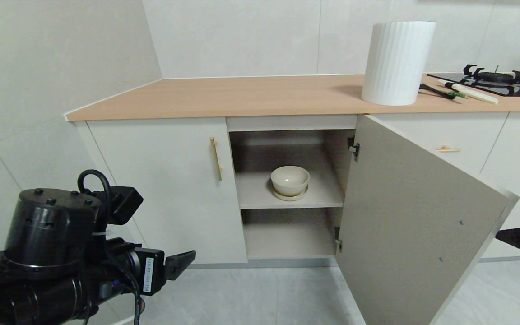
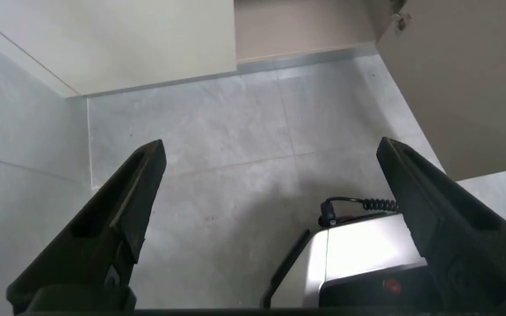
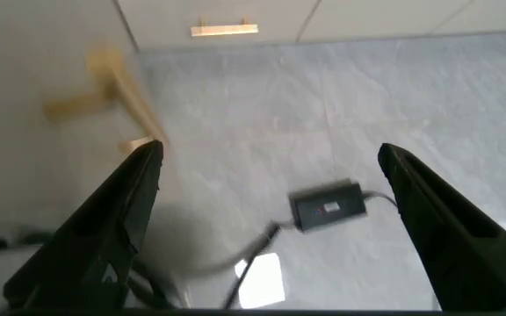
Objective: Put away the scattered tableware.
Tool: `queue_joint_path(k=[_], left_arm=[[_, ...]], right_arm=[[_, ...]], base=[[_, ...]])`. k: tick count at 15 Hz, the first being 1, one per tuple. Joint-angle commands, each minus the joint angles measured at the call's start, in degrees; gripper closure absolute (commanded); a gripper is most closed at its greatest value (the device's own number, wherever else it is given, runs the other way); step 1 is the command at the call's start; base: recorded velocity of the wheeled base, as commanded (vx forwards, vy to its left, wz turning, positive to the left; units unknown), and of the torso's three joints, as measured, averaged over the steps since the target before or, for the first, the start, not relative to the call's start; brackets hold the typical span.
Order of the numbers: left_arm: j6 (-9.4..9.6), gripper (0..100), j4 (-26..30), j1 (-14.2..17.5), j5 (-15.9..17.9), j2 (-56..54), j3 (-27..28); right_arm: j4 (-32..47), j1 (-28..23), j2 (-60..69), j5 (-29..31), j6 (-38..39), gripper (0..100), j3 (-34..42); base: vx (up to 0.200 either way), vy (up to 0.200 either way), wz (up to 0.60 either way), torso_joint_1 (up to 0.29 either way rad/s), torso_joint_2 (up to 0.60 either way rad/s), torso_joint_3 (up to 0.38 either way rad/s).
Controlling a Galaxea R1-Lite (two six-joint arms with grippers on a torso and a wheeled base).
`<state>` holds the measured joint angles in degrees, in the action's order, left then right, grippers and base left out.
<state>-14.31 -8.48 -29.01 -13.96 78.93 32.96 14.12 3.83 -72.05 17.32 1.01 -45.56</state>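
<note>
A cream bowl [image 1: 290,179] sits on a small plate [image 1: 290,195] on the upper shelf [image 1: 255,192] of the open cabinet. Light chopsticks [image 1: 472,92] and a dark utensil [image 1: 438,92] lie on the wooden counter [image 1: 242,95] beside the stove. My left gripper [image 1: 182,262] hangs low at the left, in front of the shut left door, open and empty over the floor [image 2: 235,175]. My right gripper [image 1: 510,237] is at the far right, just beyond the open door's edge. Its fingers [image 3: 104,237] stand wide apart, empty, near the door's gold handle [image 3: 117,83].
The cabinet door [image 1: 413,216] swings far out toward me on the right. A tall white ribbed canister [image 1: 397,63] stands on the counter. A black hob [image 1: 499,81] is at the back right. A small black box with a cable [image 3: 326,204] lies on the floor.
</note>
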Motion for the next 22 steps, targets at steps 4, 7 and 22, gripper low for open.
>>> queue_joint_path(k=[4, 7, 22], left_arm=[[0.07, 0, 0.0, 0.0, 0.0, 0.0, 0.0], [0.07, 0, 0.0, 0.0, 0.0, 0.0, -0.1], [-0.10, 0, 0.0, 0.0, 0.1, -0.6, 0.0]], right_arm=[[-6.6, -1.7, -6.2, 0.0, 3.2, 0, 0.2], [-8.5, -1.6, -7.8, -0.3, 3.8, 0, 0.6], [-19.0, 26.4, -17.3, -0.4, 22.8, 0, 4.6]], base=[[0.000, 0.000, 0.00, 0.000, 0.00, 0.000], [0.000, 0.000, 0.00, 0.000, 0.00, 0.000], [0.000, 0.000, 0.00, 0.000, 0.00, 0.000]])
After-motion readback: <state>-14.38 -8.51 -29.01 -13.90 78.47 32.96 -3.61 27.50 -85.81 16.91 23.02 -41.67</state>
